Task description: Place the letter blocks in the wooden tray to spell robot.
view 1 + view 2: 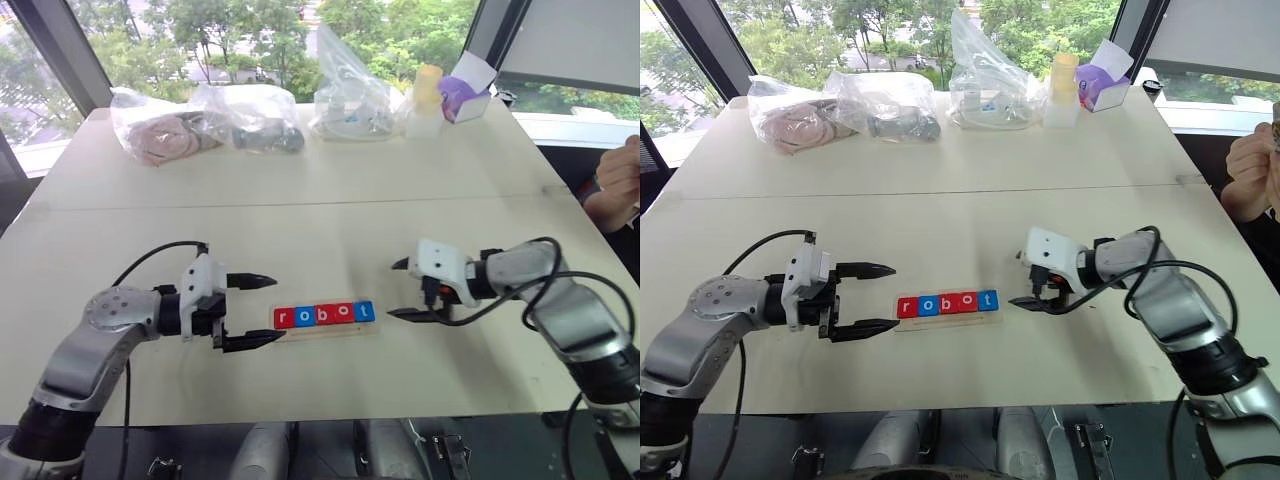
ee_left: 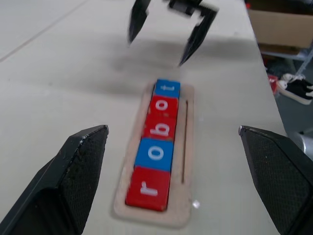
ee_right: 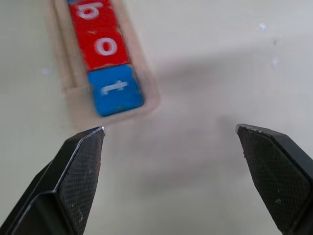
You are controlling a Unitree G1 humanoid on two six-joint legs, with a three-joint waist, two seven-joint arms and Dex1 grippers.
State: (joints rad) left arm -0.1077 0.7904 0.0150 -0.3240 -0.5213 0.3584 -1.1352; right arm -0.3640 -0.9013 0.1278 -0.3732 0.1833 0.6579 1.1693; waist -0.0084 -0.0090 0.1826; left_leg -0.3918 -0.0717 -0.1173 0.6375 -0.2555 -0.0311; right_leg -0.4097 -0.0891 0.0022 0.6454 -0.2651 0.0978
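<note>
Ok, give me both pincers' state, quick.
Left pincer: open, holding nothing, beside the wooden tray's r end.
Right pincer: open, holding nothing, beside its t end.

Both arms reach inward at mid-frame, left gripper [image 1: 250,312] and right gripper [image 1: 405,290] facing each other, jaws spread wide, empty.

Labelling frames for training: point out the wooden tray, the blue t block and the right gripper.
wooden tray [image 2: 185,147], left wrist view, bare rim beside the blocks.
blue t block [image 3: 115,90], right wrist view, its top face.
right gripper [image 1: 403,290], left eye view, midway between its fingertips.
</note>
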